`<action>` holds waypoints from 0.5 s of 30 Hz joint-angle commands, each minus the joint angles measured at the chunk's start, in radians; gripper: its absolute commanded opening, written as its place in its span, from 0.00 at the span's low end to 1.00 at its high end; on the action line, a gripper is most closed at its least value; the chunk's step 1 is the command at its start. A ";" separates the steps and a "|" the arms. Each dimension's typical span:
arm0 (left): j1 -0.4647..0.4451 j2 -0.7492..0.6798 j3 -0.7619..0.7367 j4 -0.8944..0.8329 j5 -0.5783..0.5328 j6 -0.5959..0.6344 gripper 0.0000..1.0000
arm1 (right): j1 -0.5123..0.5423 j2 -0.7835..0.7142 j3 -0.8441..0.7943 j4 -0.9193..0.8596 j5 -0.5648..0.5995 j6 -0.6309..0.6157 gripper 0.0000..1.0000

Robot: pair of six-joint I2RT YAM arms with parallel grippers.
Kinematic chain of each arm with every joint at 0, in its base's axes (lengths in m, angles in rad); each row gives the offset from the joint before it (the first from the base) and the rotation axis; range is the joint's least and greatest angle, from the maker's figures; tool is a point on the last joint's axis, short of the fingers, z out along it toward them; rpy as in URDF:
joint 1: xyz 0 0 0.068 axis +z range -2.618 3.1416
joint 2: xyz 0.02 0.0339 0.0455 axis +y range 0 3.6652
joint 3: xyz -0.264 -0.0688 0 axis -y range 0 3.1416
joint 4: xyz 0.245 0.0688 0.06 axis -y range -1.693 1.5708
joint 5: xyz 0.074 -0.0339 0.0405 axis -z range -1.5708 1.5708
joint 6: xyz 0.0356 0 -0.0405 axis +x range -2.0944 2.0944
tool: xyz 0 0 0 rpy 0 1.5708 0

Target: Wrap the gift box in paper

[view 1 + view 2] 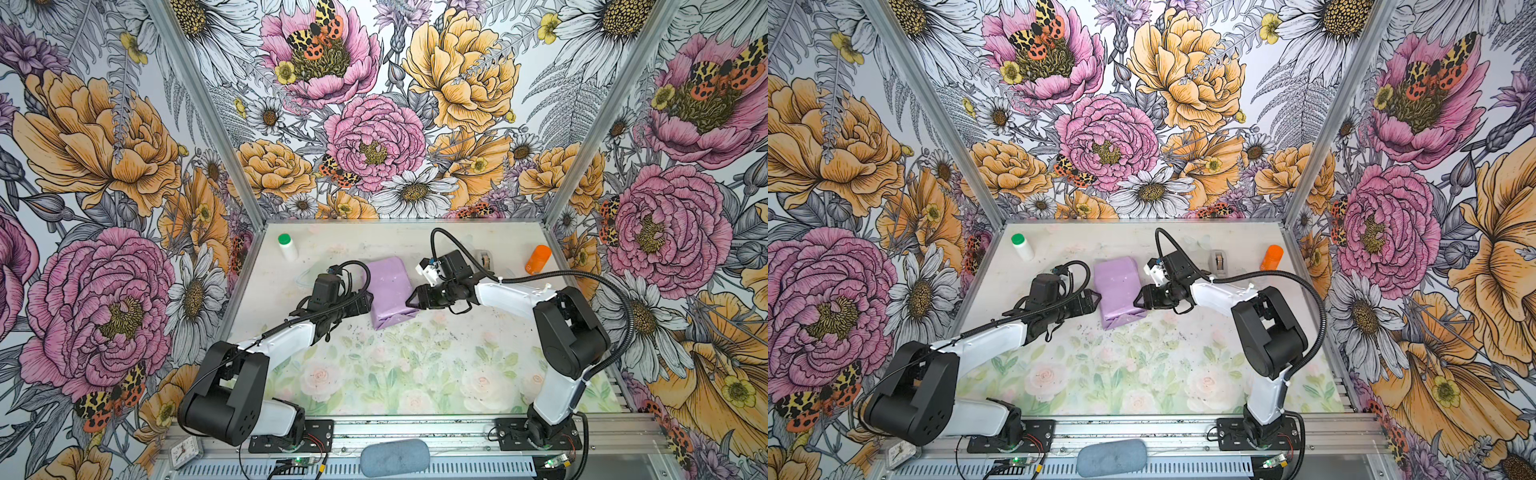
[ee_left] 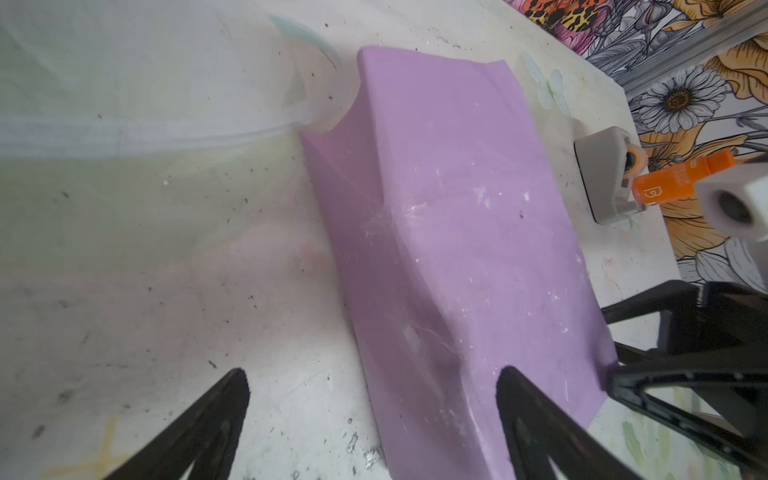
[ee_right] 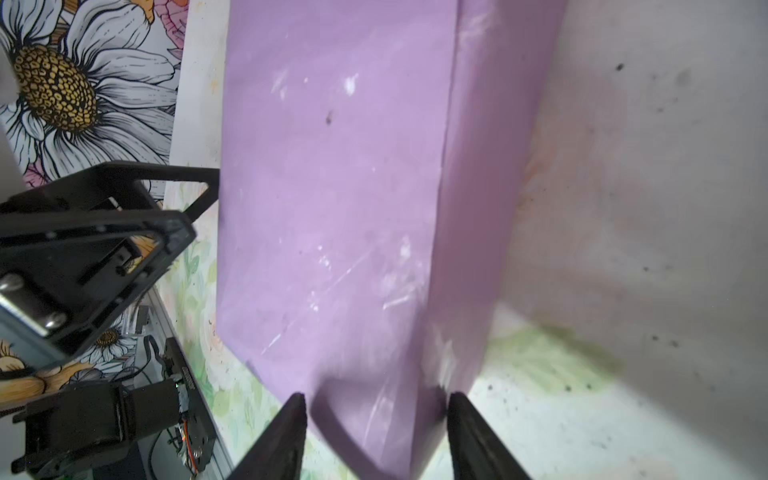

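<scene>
Here the folded paper (image 1: 390,291) lies flat, long axis front-to-back.

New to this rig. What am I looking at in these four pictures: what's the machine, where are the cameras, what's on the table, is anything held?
The machine is a pair of robot arms, a left arm and a right arm, each ending in a two-finger gripper. Two pictures come from an overhead stereo camera and show nearly the same view. The other two come from a camera on each wrist, looking along the fingers.

On the table lies a parcel wrapped in lilac paper; no box surface shows. At the back are a white bottle with a green cap, an orange bottle and a grey tape dispenser.

The left gripper is open at the parcel's edge, holding nothing. The right gripper has its jaws astride a corner of the parcel; I cannot tell whether they pinch it.
</scene>
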 commanded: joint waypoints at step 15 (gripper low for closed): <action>0.017 0.139 0.019 0.229 0.181 -0.186 0.71 | -0.032 0.238 0.363 -0.192 -0.039 -0.060 0.55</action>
